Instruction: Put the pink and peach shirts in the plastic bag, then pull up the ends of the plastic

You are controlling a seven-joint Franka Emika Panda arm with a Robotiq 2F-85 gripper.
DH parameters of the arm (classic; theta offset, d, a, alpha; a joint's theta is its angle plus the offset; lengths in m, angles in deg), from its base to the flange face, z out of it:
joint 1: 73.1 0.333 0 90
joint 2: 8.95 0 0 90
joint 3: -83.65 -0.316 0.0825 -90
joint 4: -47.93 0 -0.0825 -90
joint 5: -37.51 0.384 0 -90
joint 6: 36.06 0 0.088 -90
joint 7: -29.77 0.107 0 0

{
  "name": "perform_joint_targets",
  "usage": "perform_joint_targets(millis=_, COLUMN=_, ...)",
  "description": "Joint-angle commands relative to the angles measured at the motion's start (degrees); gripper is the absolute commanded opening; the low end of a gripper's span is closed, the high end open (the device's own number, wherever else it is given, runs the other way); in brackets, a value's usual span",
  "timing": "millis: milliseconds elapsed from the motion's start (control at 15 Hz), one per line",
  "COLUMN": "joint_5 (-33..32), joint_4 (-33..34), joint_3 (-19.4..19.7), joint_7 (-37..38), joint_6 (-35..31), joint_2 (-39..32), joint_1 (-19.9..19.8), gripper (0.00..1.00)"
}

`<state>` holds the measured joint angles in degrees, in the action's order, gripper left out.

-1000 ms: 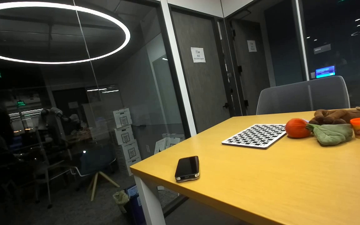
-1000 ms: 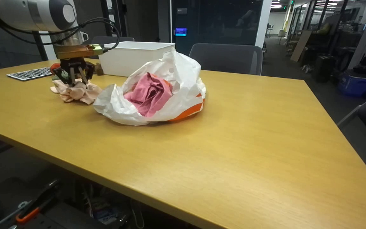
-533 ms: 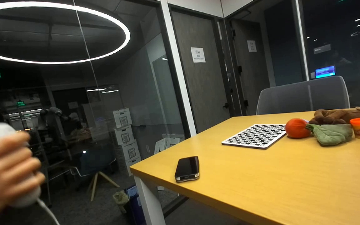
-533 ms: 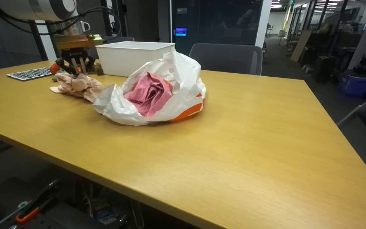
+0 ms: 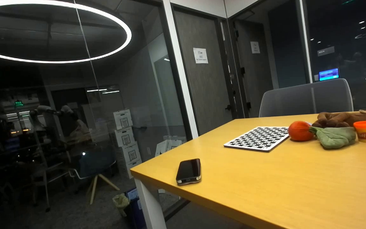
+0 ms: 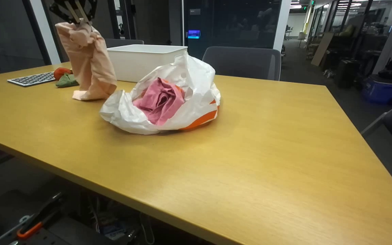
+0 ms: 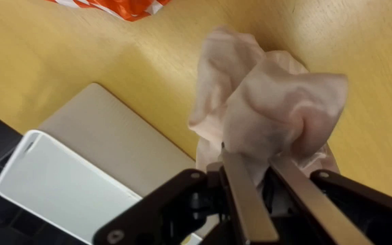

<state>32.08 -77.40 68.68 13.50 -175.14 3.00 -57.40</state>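
Clamped in the robot's fingers by a bunched end, the peach shirt hangs near the plastic bag cradling the pink shirt, its long loose tail liable to snag the crumpled mouth and drag the bag along the bench.

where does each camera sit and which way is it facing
Wrist view: on the wrist, looking down at the peach shirt; fingers show at bottom.
An exterior view: near a table edge, facing a phone and door; no robot part plainly visible.
An exterior view: above table height, facing the bag; fingers hold the peach shirt.
Both exterior views share a checkered board.
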Motion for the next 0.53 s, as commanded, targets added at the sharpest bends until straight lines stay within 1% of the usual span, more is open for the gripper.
perform_joint_targets(millis=0, joint_5=0.45, joint_4=-7.39, joint_3=2.65, joint_7=5.25, joint_6=0.73, joint_2=13.95, joint_1=-1.58, gripper=0.08)
perform_joint_targets(millis=267, joint_5=-0.16, joint_4=-11.94, joint_3=5.84, joint_7=9.79, joint_6=3.02, joint_2=26.87, joint_1=-4.00, gripper=0.08)
perform_joint_targets(millis=467, joint_5=-0.47, joint_4=-13.40, joint_3=7.84, joint_7=12.16, joint_6=6.14, joint_2=36.10, joint_1=-6.74, gripper=0.08)
